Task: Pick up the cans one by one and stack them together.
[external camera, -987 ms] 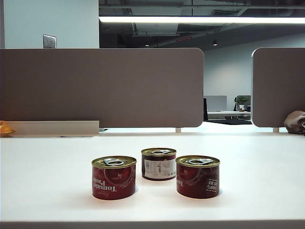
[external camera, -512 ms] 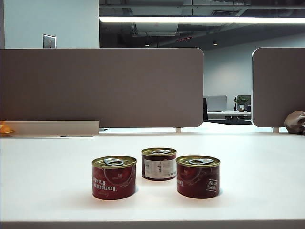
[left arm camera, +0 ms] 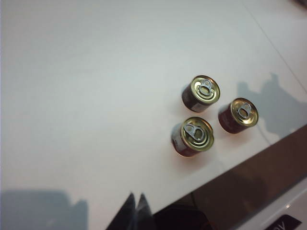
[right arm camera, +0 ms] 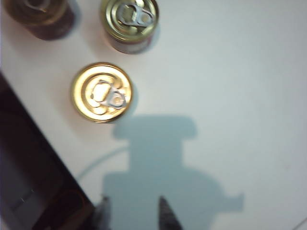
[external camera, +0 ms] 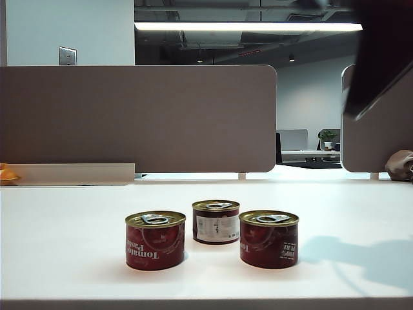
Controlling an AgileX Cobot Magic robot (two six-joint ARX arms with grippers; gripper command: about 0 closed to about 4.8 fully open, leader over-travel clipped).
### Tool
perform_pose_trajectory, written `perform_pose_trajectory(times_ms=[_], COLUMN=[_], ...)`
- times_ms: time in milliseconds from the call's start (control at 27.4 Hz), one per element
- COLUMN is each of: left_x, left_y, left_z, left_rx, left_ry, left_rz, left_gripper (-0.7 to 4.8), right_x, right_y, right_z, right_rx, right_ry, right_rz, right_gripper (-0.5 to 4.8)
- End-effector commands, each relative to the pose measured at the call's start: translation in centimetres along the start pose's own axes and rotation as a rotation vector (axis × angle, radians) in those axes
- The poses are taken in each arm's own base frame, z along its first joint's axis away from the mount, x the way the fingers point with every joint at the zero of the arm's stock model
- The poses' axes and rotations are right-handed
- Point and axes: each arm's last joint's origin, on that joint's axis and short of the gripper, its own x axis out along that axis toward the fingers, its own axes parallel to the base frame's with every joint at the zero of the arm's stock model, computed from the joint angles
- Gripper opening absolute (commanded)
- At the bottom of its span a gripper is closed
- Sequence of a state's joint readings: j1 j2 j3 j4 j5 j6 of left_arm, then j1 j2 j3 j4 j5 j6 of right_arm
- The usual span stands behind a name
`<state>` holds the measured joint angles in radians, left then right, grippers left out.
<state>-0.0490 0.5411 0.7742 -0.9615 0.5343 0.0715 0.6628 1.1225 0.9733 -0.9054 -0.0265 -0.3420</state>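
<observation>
Gold lids (right arm camera: 101, 92) overhead, red labels (external camera: 155, 244) sideways

Bright overhead striplight; soft shadows, blurred wrist views.

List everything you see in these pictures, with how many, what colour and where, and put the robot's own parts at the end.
cans: three, dark red with gold lids, standing apart on the table: left, middle rear, right
table: one, white, under the cans
partition panels: two, grey-brown, behind the table
orange object: one, at the table's far left edge
brown object: one, at the far right edge
left gripper: one, dark, shut, above bare table away from the cans
right gripper: one, dark, jaws apart, above bare table beside the right can
right arm: dark, upper right of the exterior view
</observation>
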Motion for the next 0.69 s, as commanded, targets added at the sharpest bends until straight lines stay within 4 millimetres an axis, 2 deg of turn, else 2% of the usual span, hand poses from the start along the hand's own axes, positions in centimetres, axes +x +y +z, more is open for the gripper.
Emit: perform_pose_trajectory(times_ms=[37,73,146,183,292,439,512,621,694], left_x=[0.0,0.0,0.0,0.0,0.0,0.0,-0.2,-0.2,-0.2], left_y=[-0.4,-0.4,-0.5,-0.5,-0.6,-0.6,-0.7,-0.7,-0.7], left_z=[-0.2,-0.4,-0.6,-0.8,-1.0,-1.1,-1.2,-1.2,-1.3], left_rx=[0.006,0.005,-0.004,-0.014,-0.027,-0.027,-0.018,-0.019,-0.022], left_ry=[0.029,0.043,0.065,0.086,0.109,0.116,0.107,0.108,0.113], left_rz=[-0.035,-0.043,-0.049,-0.045,-0.048,-0.046,-0.046,-0.046,-0.047], left_gripper=[-0.05,-0.05,-0.05,-0.05,-0.05,-0.05,-0.05,-0.05,-0.05], right_x=[1.7,2.2,3.1,3.9,5.1,6.2,7.5,8.2,8.6], right_y=[-0.3,-0.4,-0.6,-0.7,-0.8,-0.8,-0.8,-0.7,-0.6], right_z=[2.2,2.6,3.4,4.0,5.0,5.5,5.6,5.5,5.6], right_rx=[-0.021,-0.021,-0.021,-0.023,-0.021,-0.02,-0.013,-0.005,-0.003], right_ry=[0.011,0.019,0.034,0.04,0.05,0.06,0.088,0.109,0.109], right_rz=[0.002,0.013,0.041,0.07,0.118,0.182,0.214,0.242,0.268], right_gripper=[1.22,1.24,1.69,2.36,3.32,3.51,4.03,4.33,4.33])
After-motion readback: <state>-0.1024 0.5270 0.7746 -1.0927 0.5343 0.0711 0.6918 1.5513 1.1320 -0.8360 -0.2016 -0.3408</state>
